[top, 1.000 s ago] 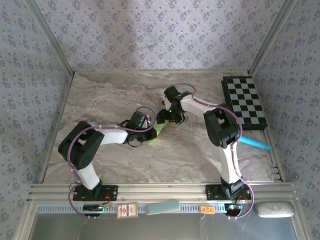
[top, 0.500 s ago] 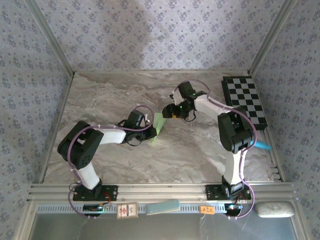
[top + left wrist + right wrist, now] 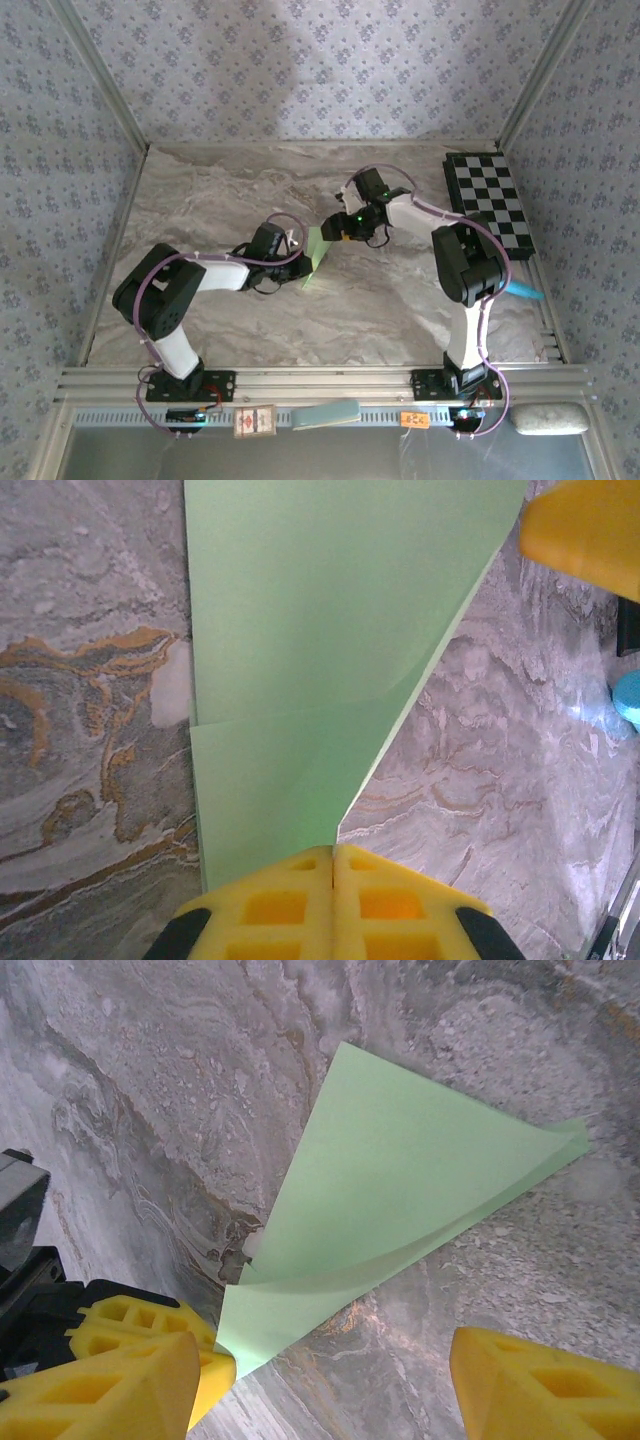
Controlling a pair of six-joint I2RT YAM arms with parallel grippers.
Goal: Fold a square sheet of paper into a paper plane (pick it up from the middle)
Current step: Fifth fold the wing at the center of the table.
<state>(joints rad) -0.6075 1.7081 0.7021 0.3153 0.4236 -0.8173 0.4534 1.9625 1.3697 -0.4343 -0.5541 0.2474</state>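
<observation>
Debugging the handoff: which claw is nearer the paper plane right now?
Left. The left claw is shut on one end of the paper plane; the right claw is open, poised by the opposite end without gripping it.

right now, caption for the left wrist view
The left tool shut on the paper plane, over the table

A robot test booth: patterned wall panels (image 3: 320,70) enclose a marble-print table (image 3: 220,190), with an aluminium rail (image 3: 320,378) at 6 o'clock and a checkerboard (image 3: 490,205) at 2 o'clock.
</observation>
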